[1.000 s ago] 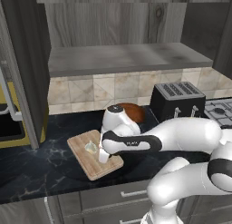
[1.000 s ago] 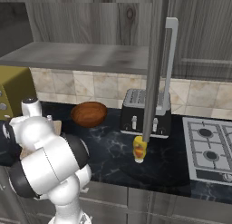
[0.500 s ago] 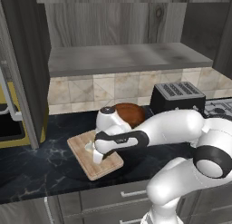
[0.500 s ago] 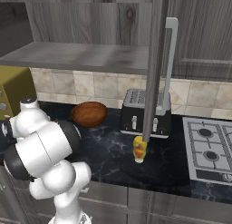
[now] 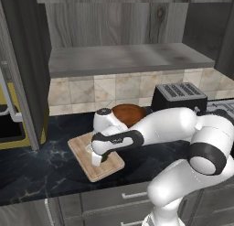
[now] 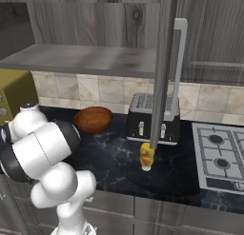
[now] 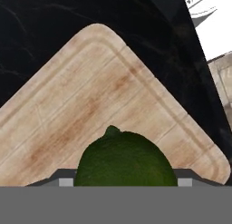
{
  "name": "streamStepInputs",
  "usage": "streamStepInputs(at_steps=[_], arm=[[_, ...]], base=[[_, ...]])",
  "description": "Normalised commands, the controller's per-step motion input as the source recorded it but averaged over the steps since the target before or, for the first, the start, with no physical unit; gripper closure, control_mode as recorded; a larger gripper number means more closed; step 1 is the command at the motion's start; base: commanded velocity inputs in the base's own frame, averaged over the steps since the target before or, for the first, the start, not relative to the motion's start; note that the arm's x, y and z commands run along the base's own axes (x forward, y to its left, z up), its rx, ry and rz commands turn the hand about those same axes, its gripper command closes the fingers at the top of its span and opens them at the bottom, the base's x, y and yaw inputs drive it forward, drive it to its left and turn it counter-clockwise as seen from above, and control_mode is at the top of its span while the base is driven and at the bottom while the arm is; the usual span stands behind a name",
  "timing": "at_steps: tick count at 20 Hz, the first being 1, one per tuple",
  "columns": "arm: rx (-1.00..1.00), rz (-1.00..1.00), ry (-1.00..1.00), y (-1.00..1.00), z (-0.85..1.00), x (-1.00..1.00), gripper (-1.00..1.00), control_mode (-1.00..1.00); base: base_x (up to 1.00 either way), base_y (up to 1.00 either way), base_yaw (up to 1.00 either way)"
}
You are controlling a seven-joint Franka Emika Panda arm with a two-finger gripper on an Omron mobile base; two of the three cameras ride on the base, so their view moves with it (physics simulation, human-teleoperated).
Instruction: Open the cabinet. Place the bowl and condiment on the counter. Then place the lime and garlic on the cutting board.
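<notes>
Cutting board (image 5: pixel 93 163) directly beneath gripper (image 5: pixel 97 159). Gripper closed around lime (image 7: pixel 125 158), held just above board surface. Bowl (image 5: pixel 129 114) behind gripper on counter (image 5: pixel 36 170). Condiment bottle (image 6: pixel 147 156) well right, before toaster (image 6: pixel 148 117).

Beige stone-tile backsplash (image 5: pixel 114 90) behind worktop. Black toaster (image 6: pixel 150 119) against it, gas hob (image 6: pixel 220 155) just beside. Grey drawer fronts (image 5: pixel 114 202) below.
</notes>
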Motion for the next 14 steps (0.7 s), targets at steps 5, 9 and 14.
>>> streamStepInputs(at_steps=[5, 9, 14], arm=[[0.0, 0.25, 0.0, -0.38, -0.14, 0.0, 1.0, -1.0], [0.01, 0.25, 0.0, -0.48, -0.13, 0.0, 1.0, -1.0], [0.0, 0.24, 0.0, -0.38, -0.15, 0.0, -1.0, -1.0]], base=[[0.0, 0.0, 0.0], [0.0, 0.0, 0.0], [0.0, 0.0, 0.0]])
